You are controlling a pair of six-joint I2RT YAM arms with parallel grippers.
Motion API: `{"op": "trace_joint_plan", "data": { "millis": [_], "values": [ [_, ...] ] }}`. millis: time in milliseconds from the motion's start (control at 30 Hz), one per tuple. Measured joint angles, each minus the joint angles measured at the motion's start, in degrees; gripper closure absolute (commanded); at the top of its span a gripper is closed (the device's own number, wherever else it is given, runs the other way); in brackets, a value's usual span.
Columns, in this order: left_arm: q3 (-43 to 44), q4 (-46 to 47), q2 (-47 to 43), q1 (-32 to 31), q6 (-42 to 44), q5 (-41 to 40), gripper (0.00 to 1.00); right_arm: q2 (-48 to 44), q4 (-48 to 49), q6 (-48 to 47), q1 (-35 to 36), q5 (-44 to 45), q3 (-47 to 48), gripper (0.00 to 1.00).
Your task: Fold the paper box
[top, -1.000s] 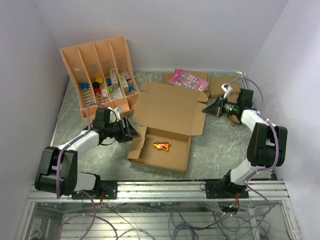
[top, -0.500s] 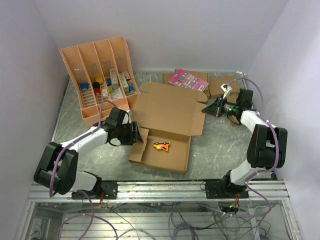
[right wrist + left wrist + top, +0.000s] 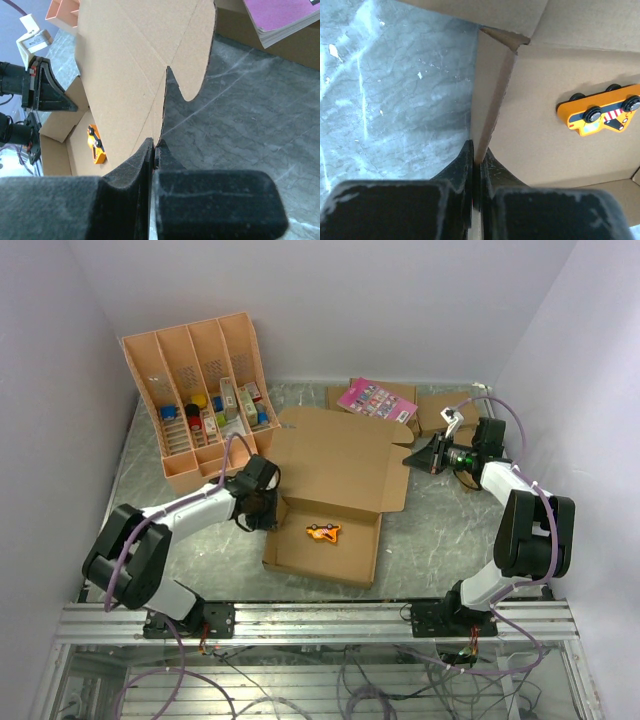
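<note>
The paper box (image 3: 335, 455) lies open mid-table, its lid held up at a slant behind the shallow tray part (image 3: 300, 555). An orange toy car (image 3: 323, 531) rests inside the tray. My left gripper (image 3: 262, 504) is at the tray's left wall; in the left wrist view its jaws (image 3: 476, 156) are shut on that thin cardboard wall (image 3: 492, 95), with the toy car (image 3: 601, 115) to the right. My right gripper (image 3: 424, 455) is shut on the lid's right edge; the right wrist view shows the lid panel (image 3: 135, 65) pinched at the fingertips (image 3: 154, 145).
An orange-tan compartment tray (image 3: 143, 368) with small items leans at the back left. A pink booklet (image 3: 377, 398) lies on smaller brown boxes (image 3: 440, 410) at the back right, just behind the right gripper. White walls close in both sides.
My left gripper moved down to the tray's left wall and shut on it; that side flap now stands upright. The right arm has not moved.
</note>
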Motion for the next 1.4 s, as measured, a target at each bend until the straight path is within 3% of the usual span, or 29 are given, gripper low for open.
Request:
{"op": "trace_joint_plan", "data": {
  "millis": [233,333,467,567,633,900,1067,1400],
  "values": [
    [3.7,-4.3,2.1,-4.5,-0.5,-8.1,0.93,-0.3,0.0,0.0,0.0,0.0,-0.2,1.0],
    [5.9,-6.5,3.8,-6.8,-1.0,-12.0,0.7,-1.1,0.0,0.0,0.0,0.0,-0.4,1.0],
    [6.2,-6.7,6.3,-7.6,-2.4,-14.9,0.65,-1.9,0.2,0.2,0.2,-0.1,-0.5,1.0],
    [6.2,-6.2,7.7,-7.6,-3.1,-15.6,0.72,-2.0,0.2,0.3,0.3,-0.1,-0.8,1.0],
    [6.2,-6.1,7.8,-7.7,-3.3,-15.8,0.92,-2.0,0.2,0.3,0.3,-0.1,-0.9,1.0],
    [6.3,-6.0,8.0,-8.5,-1.8,-17.2,0.93,-2.0,0.3,0.2,0.5,-0.3,-0.9,1.0],
    [6.4,-6.2,8.0,-8.8,-1.6,-18.1,0.62,-2.0,0.3,0.2,0.5,-0.3,-0.9,1.0],
    [6.6,-8.0,5.2,-8.5,-1.6,-19.1,0.54,-2.0,0.2,0.2,0.5,-0.2,-0.9,1.0]
  ]
}}
